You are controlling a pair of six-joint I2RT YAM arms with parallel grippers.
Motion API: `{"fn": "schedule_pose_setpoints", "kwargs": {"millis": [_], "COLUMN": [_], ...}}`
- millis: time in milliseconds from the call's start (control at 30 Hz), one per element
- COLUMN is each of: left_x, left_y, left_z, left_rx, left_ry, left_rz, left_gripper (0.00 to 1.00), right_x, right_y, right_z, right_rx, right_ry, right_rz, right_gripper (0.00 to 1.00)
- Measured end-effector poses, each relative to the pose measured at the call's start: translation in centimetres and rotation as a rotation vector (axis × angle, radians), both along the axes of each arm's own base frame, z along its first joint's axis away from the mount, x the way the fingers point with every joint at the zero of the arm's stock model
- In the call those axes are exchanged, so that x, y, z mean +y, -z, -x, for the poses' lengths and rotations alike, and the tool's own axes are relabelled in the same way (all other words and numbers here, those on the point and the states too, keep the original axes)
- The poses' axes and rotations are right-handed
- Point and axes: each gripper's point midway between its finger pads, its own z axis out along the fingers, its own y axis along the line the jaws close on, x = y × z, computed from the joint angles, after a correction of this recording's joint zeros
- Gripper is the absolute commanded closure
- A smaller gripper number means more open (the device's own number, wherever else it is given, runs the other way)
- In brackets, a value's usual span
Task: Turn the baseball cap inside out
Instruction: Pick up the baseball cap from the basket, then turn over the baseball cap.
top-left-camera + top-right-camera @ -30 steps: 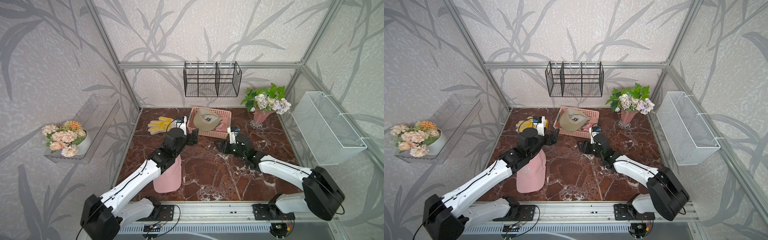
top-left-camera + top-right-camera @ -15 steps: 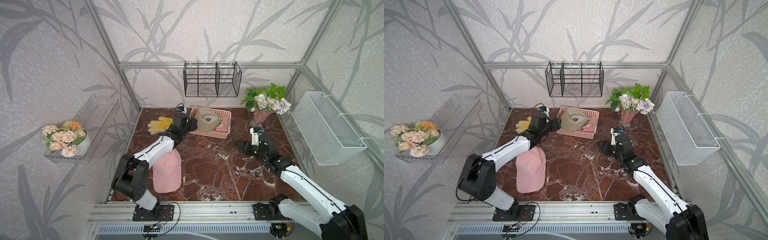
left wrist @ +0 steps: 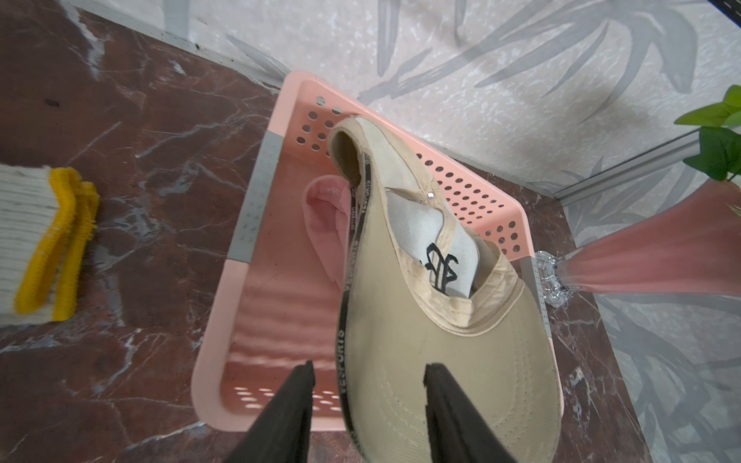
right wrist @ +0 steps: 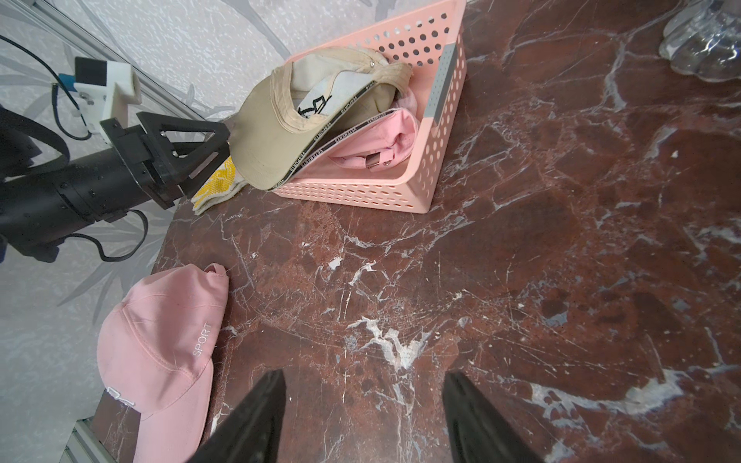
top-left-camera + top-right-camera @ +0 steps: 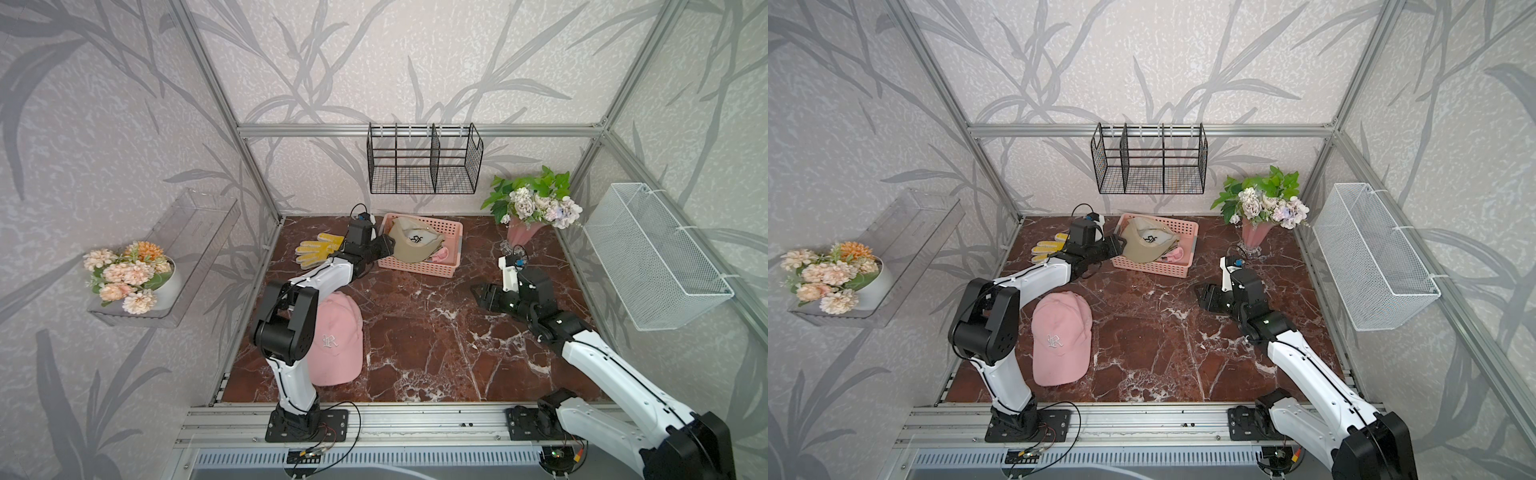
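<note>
A beige baseball cap (image 5: pixel 411 249) (image 5: pixel 1146 249) lies tilted in the pink basket (image 5: pixel 415 270), its brim sticking out over the basket's left end. My left gripper (image 5: pixel 384 245) (image 3: pixel 371 365) is at that brim. Its jaws stand apart with the brim's black-taped edge between them, and a gap still shows beside it. A pink cap (image 5: pixel 336 345) (image 4: pixel 160 344) lies flat on the marble by the left arm's base. My right gripper (image 5: pixel 478 291) (image 4: pixel 365 373) hovers open and empty over bare marble at the right.
Another pink cap (image 4: pixel 373 140) lies under the beige one in the basket. Yellow work gloves (image 5: pixel 318 249) lie left of the basket. A flower vase (image 5: pixel 521 237) stands at the back right. A black wire rack (image 5: pixel 424 162), a white mesh basket (image 5: pixel 656 257) and a flower shelf (image 5: pixel 129 274) hang on the walls.
My left arm has reached down to the basket, its jaws narrowing round the beige brim. My right arm has drawn back from the basket to the right.
</note>
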Motion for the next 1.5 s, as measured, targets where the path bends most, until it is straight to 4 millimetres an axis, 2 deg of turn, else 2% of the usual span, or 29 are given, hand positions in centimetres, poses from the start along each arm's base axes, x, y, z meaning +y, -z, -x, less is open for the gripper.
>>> {"fn": "schedule_pose_setpoints", "kwargs": {"millis": [167,300,600,800,967,1100,1267,1400,1500], "left_x": [-0.5,-0.7,-1.2,-1.5,-2.1,-2.5,-3.2,-4.6,-5.6], "left_y": [0.8,0.8,-1.6,-2.7,-6.1,-10.4,-15.3,-17.1,-17.6], "left_z": [0.0,0.0,-1.0,-0.5,0.5,1.5,3.9,6.1,7.6], "left_rx": [0.023,0.026,-0.021,-0.025,-0.069,-0.133,-0.196,-0.193,-0.187], "left_ry": [0.022,0.029,0.046,0.080,0.119,0.144,0.186,0.239,0.277], "left_rz": [0.018,0.025,0.036,0.040,0.078,0.128,0.193,0.231,0.252], "left_gripper": [0.64,0.78,1.00,1.00,1.00,1.00,1.00,1.00,1.00], "right_x": [0.2,0.3,0.4,0.1,0.0,0.4,1.4,2.4,3.3], "right_y": [0.6,0.7,0.2,-1.5,-3.7,-5.0,-6.8,-7.8,-7.8], "right_z": [0.0,0.0,-0.1,-0.8,-1.5,-2.2,-3.3,-4.2,-4.5], "right_rx": [0.021,0.026,0.016,-0.036,-0.122,-0.220,-0.378,-0.506,-0.584], "right_ry": [-0.007,-0.013,-0.017,-0.017,-0.043,-0.093,-0.175,-0.237,-0.292], "right_rz": [0.002,0.001,0.000,0.038,0.090,0.139,0.205,0.264,0.331], "right_gripper": [0.34,0.33,0.33,0.33,0.33,0.33,0.33,0.32,0.31]}}
